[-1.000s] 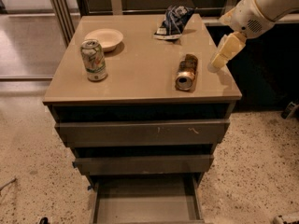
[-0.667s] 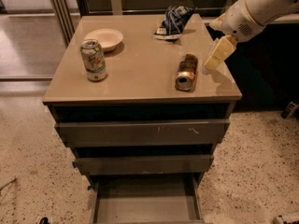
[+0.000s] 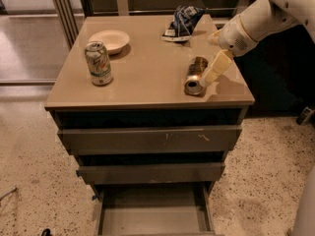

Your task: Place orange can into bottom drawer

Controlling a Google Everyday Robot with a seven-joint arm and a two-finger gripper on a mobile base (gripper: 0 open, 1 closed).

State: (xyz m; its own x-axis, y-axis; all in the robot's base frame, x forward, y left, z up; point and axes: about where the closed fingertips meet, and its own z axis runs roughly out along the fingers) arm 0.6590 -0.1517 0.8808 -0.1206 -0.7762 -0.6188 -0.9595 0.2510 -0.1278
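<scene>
Can: the can (image 3: 195, 76) lay on its side near the right front of the top (image 3: 147, 82), mouth toward me, so I judged a grasp across its body was needed.
Gripper: the gripper (image 3: 215, 69) hung angled down at the can's right flank; its fingers were wide apart.
Drawer: the drawer (image 3: 152, 220) stood pulled out, ready to receive it.
</scene>
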